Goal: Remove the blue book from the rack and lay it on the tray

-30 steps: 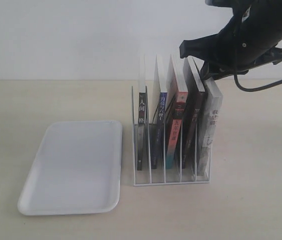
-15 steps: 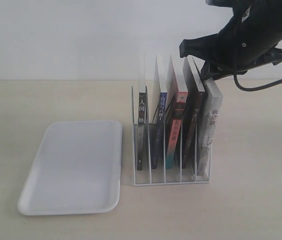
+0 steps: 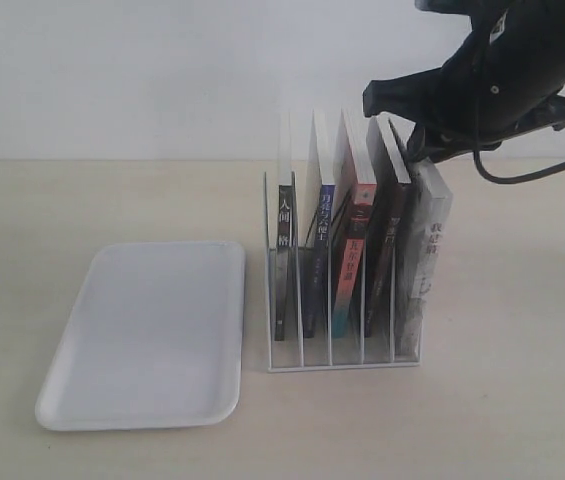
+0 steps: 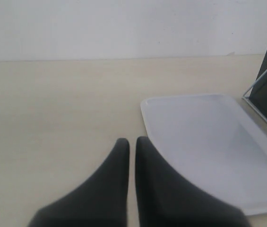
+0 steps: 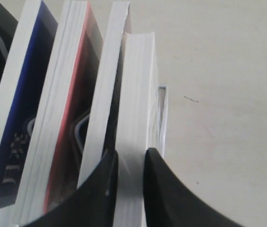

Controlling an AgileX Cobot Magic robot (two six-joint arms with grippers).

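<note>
The white wire rack (image 3: pixel 342 362) holds several upright books. The blue book (image 3: pixel 324 215), with a blue spine and white characters, stands second from the left; in the right wrist view the blue book (image 5: pixel 20 109) is well away from the fingers. My right gripper (image 3: pixel 417 150) is at the top of the rightmost, grey-spined book (image 3: pixel 427 260). Up close, the right gripper (image 5: pixel 131 158) is shut on the grey-spined book's (image 5: pixel 138 94) white page edge, one finger on each side. The white tray (image 3: pixel 147 330) lies flat left of the rack. My left gripper (image 4: pixel 128 142) is shut, holding nothing, beside the tray (image 4: pixel 204 137).
A black-spined book (image 3: pixel 283 230) is in the leftmost slot, a red-and-teal-spined book (image 3: pixel 352 270) in the middle, and a dark book (image 3: pixel 382 240) beside the grey one. The rack's wire end (image 4: pixel 262 87) and a dark cover show past the tray. A white wall stands behind.
The grey-spined book has shifted a little to the right at its top and turned slightly in the right gripper's hold. The other books, the tray and the rack have not moved.
</note>
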